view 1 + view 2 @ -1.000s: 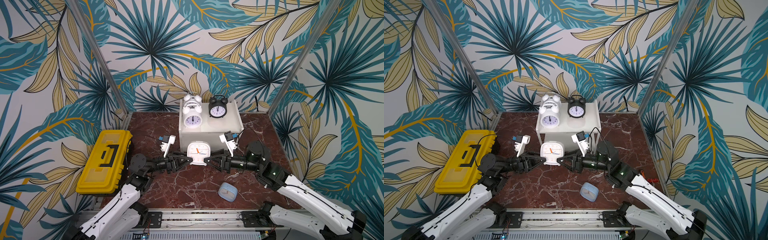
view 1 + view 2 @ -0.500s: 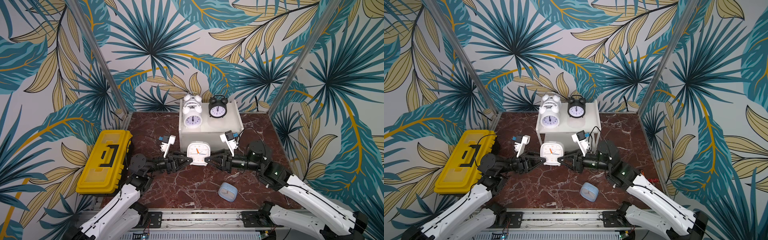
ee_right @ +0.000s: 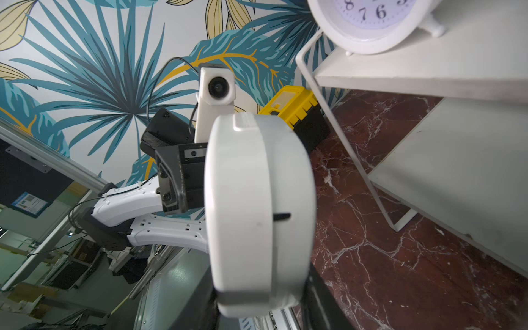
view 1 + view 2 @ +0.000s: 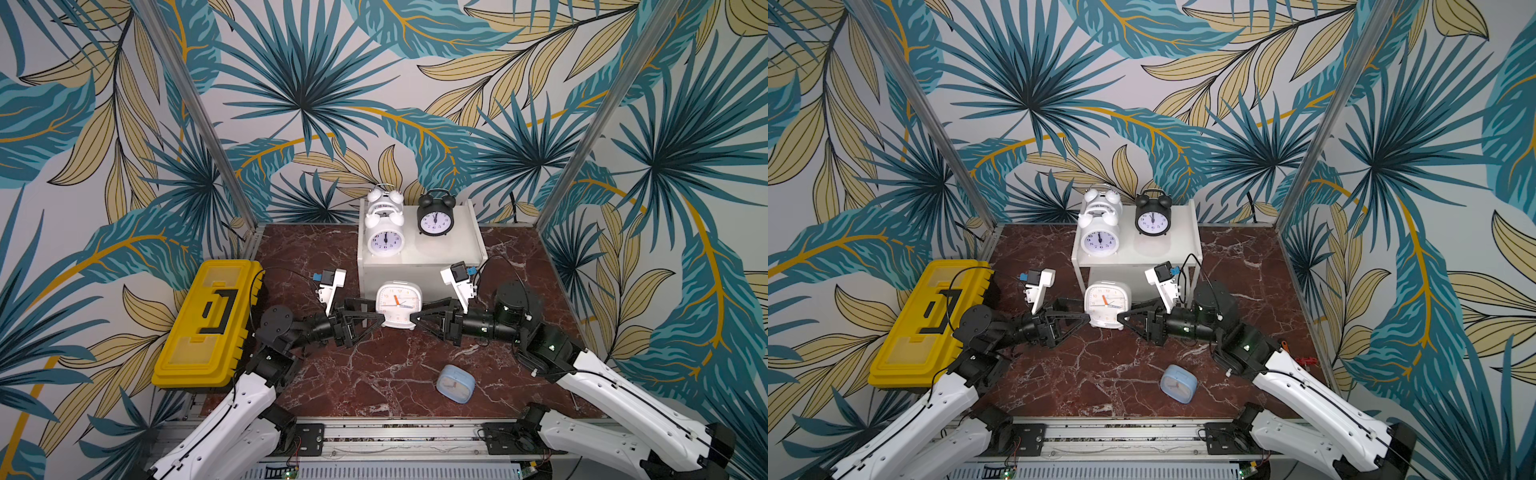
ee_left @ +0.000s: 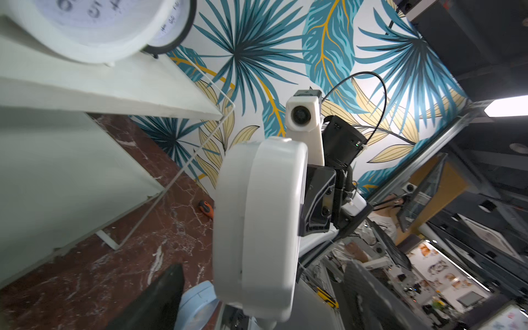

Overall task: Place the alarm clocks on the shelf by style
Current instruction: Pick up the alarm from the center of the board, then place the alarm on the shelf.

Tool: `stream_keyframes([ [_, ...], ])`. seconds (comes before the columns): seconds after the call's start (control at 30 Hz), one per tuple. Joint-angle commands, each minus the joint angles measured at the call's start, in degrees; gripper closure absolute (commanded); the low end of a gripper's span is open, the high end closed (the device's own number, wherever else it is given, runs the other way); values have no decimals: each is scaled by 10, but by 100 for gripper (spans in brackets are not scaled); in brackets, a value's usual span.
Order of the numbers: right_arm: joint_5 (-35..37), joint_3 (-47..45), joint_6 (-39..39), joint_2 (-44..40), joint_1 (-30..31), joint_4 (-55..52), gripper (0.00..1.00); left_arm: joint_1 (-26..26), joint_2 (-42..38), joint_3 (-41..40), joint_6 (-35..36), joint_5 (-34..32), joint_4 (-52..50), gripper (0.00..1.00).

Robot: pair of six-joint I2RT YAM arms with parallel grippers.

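A square white clock (image 4: 398, 305) is held upright just in front of the shelf (image 4: 461, 249), level with its lower board. It is grasped at one edge by the right pincer (image 4: 417, 312). The left pincer (image 4: 379, 309) is seen released, its jaws spread beside the opposite edge. The top board is taken up by the round bell clocks (image 4: 384, 239) (two white, one black), so the lower board appears to be reserved for the square style. A blue clock (image 4: 455, 383) is seen lying on the counter (image 4: 374, 365), well apart, presumably to be shelved alongside.
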Motion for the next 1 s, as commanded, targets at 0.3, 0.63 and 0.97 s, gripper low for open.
stream_keyframes([
  [0.3,300,-139,-87,10,17,181,81,10,-163,47,92,-435,-421,11],
  [0.63,356,-135,-127,127,37,331,82,12,-204,-14,42,-461,-403,13],
  [0.97,401,-116,-174,204,52,385,81,12,-188,-49,28,-434,-339,15],
])
